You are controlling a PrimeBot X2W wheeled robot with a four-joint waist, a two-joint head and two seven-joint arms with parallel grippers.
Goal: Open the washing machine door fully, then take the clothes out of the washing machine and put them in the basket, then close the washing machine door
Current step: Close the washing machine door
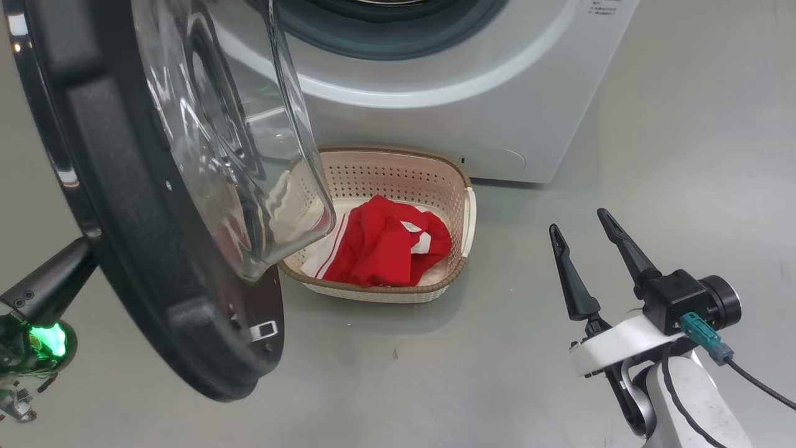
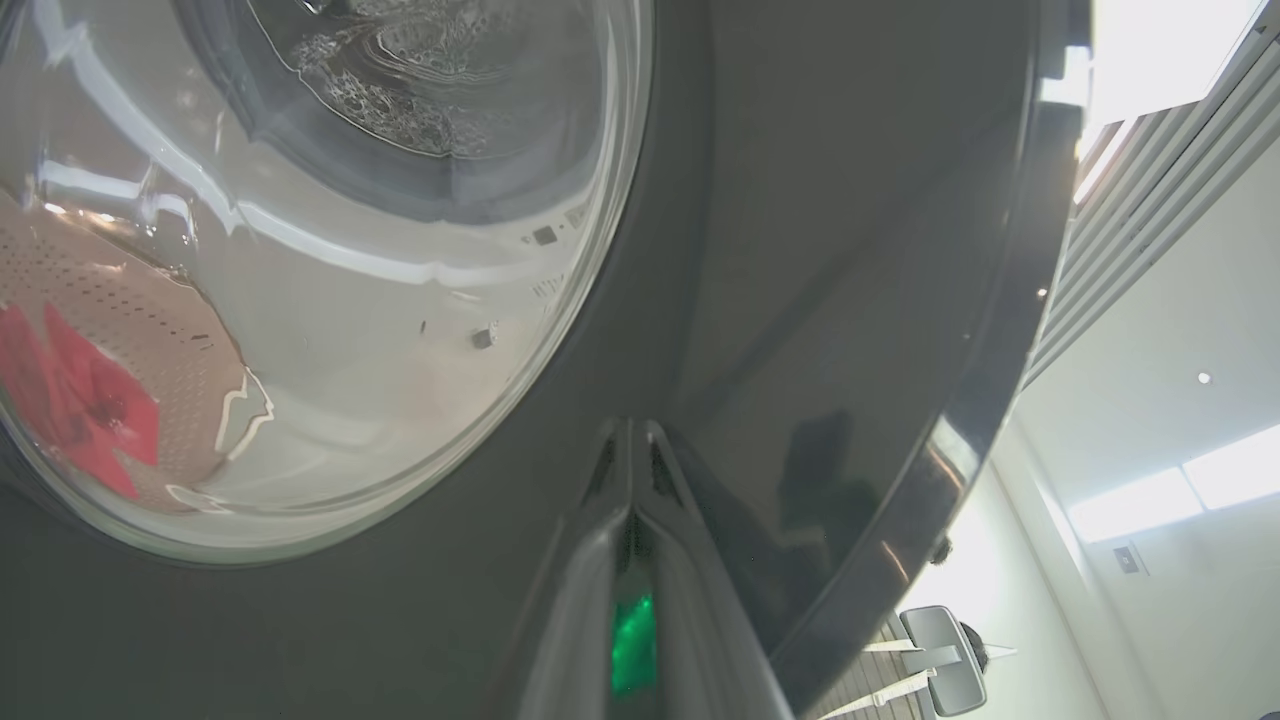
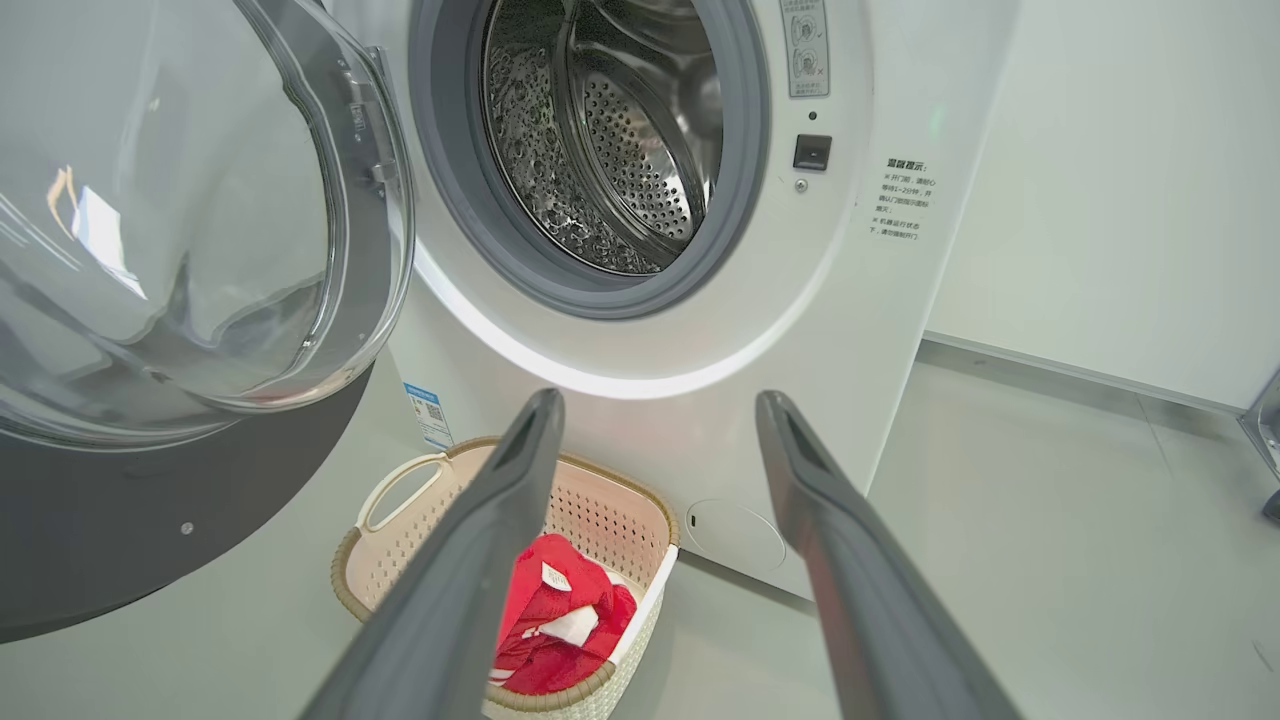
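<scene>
Washing machine (image 1: 435, 112): white front-loader, far centre, mouth facing the near side.
Washing machine door (image 1: 124, 261): swung out wide on the left, its glass bowl window (image 1: 236, 124) turned right toward the basket. This leaves the mouth free.
Drum (image 3: 610, 130): perforated steel. No fabric shows in the part visible from the right wrist view.
Basket (image 1: 398, 180): on the floor (image 1: 497, 348) just beside the machine's foot, below the mouth. Judged to be set there so garments travel a short way.
Clothes (image 1: 379, 242): 1 red heap with white stripes and a label, lying inside the basket toward its right side.
Left gripper (image 2: 632, 432): 2 fingers pressed together with nothing between them, tips against the door's black outer face, beside the window. Judged a blunt point for pushing, not a grasp.
Right gripper (image 1: 578, 219): 2 fingers spread wide, holding nothing, above bare floor at near right, well apart from the basket. Judged parked clear of the door's swing.
Step in hand: closing the door, judged the last of 3.
Risk: the door's lower edge swings near the basket, and I cannot tell whether it clears it.
</scene>
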